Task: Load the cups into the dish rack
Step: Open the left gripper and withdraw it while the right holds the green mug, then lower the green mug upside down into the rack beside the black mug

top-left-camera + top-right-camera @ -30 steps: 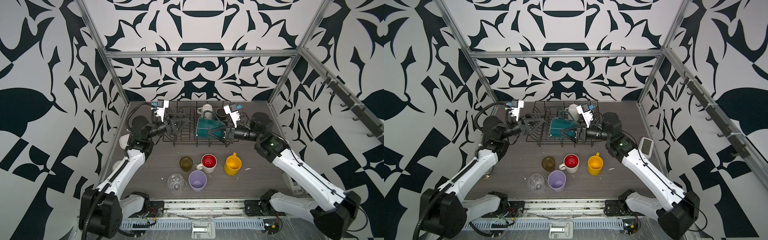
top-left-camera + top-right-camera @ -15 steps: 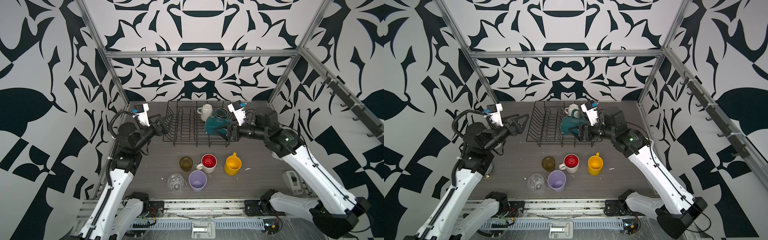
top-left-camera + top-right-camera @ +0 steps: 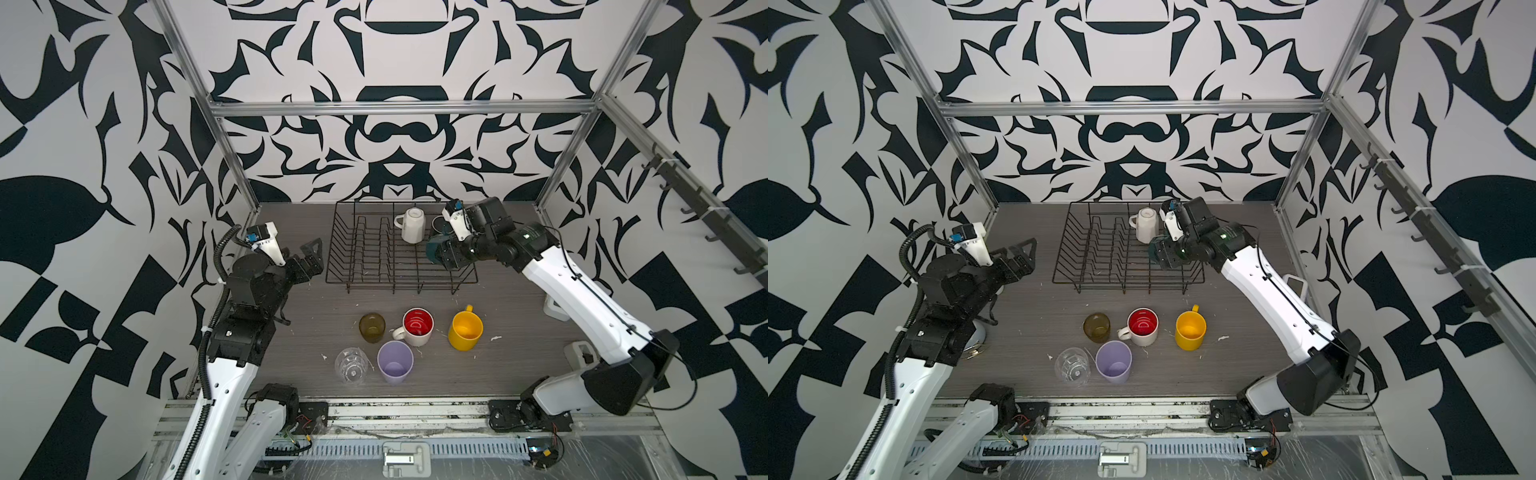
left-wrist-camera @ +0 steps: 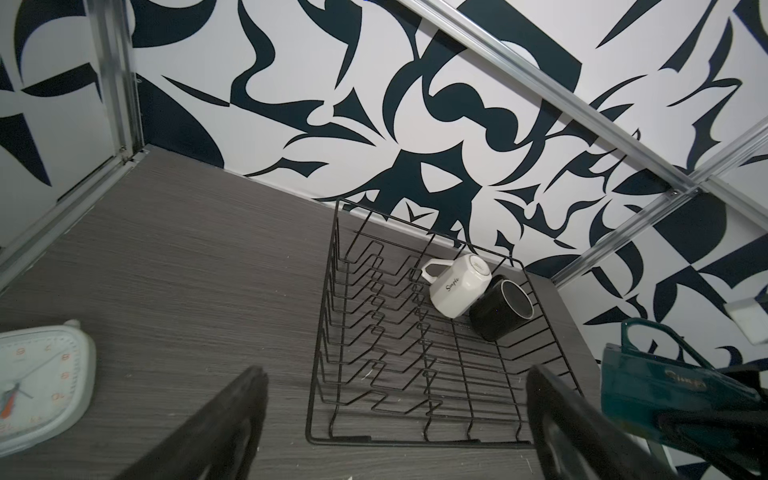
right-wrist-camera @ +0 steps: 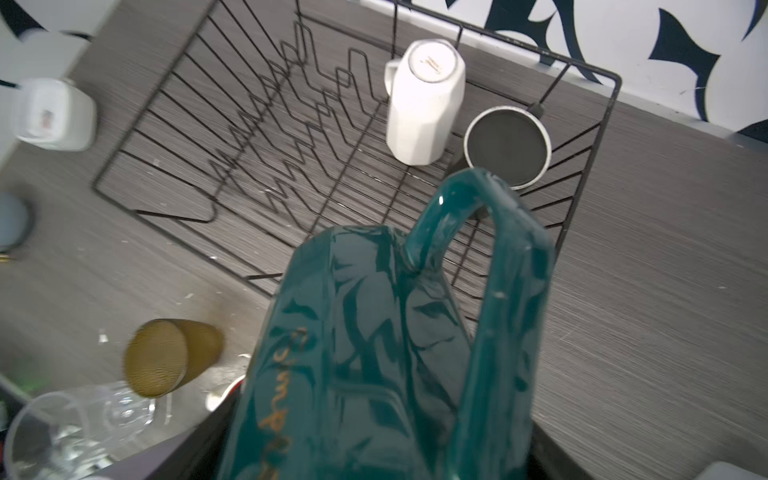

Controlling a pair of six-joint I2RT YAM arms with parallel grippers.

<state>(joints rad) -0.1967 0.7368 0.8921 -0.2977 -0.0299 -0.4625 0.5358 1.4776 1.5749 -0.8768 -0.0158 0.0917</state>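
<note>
Shows white mug (image 3: 412,226) and black mug (image 4: 500,311) already in dish rack (image 3: 399,266), grasps teal mug (image 5: 374,353) in right jaws over its edge, spreads left jaws empty, leaves five cups (image 3: 417,330) on desk (image 3: 519,353).

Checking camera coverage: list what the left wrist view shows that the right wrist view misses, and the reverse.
Only the left wrist view: the open left claw. Only the right wrist view: the amber glass and the clear glass. Both: the dish rack, the white mug, the black mug, the teal mug and a clock.
</note>
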